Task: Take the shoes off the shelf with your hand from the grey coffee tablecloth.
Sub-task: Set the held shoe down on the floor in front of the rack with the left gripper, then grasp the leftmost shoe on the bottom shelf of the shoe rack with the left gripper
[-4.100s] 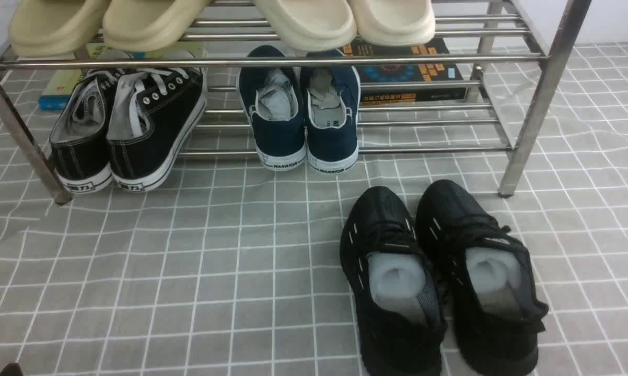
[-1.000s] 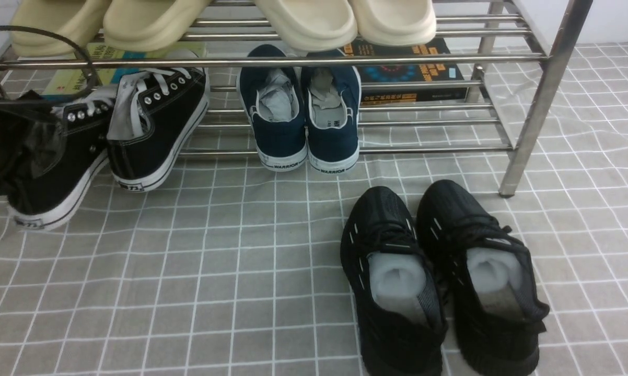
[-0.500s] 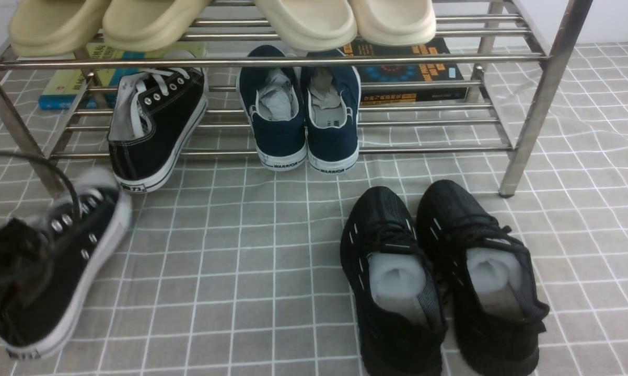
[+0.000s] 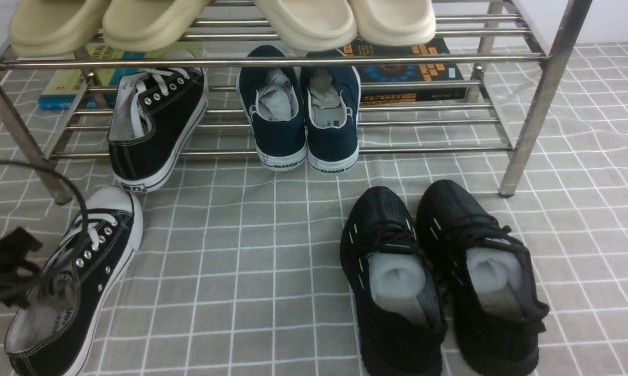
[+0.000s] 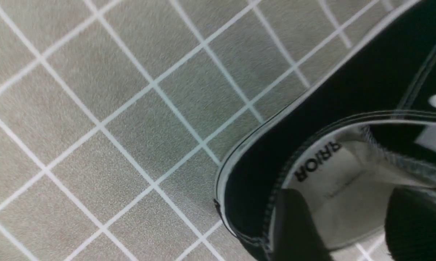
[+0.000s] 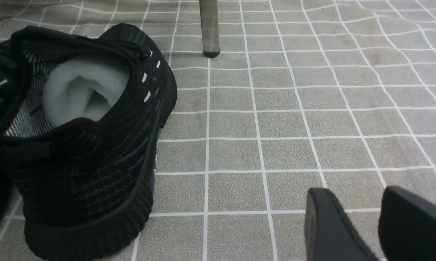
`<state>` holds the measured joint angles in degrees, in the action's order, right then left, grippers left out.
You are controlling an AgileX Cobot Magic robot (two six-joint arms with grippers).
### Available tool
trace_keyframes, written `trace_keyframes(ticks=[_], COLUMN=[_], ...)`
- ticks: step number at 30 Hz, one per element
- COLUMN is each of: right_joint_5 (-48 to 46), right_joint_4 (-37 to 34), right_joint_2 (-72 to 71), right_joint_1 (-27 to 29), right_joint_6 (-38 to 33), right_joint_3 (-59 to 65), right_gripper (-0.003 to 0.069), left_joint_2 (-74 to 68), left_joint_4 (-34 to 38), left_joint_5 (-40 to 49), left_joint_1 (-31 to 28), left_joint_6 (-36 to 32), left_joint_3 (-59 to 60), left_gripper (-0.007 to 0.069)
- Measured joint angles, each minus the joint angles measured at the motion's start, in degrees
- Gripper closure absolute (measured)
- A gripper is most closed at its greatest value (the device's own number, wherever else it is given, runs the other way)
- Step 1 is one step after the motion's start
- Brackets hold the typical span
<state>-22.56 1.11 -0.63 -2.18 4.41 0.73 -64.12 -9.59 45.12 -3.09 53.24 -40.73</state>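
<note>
One black canvas sneaker (image 4: 79,282) lies upright on the grey grid tablecloth (image 4: 230,250) at the front left, toe towards the shelf. Its mate (image 4: 154,122) still leans on the lower tier of the steel shelf (image 4: 272,61). My left gripper (image 4: 11,277) is beside the near sneaker's heel. In the left wrist view the left gripper (image 5: 356,224) is open, its fingers spread over the heel opening of the sneaker (image 5: 330,119). My right gripper (image 6: 363,217) is open and empty, low over the cloth (image 6: 276,119); it does not show in the front view.
Navy slip-ons (image 4: 301,115) sit mid-shelf, and beige slides (image 4: 220,21) are on the top tier. Books (image 4: 408,68) lie behind. Black mesh running shoes (image 4: 439,282) stand front right, near my right gripper (image 6: 94,137). Shelf legs (image 4: 528,130) stand at both ends.
The left gripper pulled one sneaker off the lower tier, carried it forward and down, and set it on the cloth; its fingers now stand apart. The other sneaker stayed.
</note>
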Motion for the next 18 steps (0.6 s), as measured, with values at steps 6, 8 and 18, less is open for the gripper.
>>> trace_keyframes(ticks=[6, 8, 18], right_joint_5=[0.00, 0.00, 0.00], right_joint_4=[0.00, 0.00, 0.00], right_joint_2=[0.00, 0.00, 0.00], right_joint_1=[0.00, 0.00, 0.00], right_joint_6=[0.00, 0.00, 0.00], right_joint_3=[0.00, 0.00, 0.00], right_gripper=[0.0421, 0.0421, 0.0421], left_joint_2=[-0.76, -2.81, -16.37], left_joint_4=[8.09, 14.22, 22.62], left_joint_5=[3.88, 3.26, 0.20], left_joint_1=[0.00, 0.00, 0.00], left_joint_6=[-7.74, -12.65, -22.02], left_joint_3=[-9.26, -12.39, -22.61], left_gripper=[0.0160, 0.0162, 0.0208])
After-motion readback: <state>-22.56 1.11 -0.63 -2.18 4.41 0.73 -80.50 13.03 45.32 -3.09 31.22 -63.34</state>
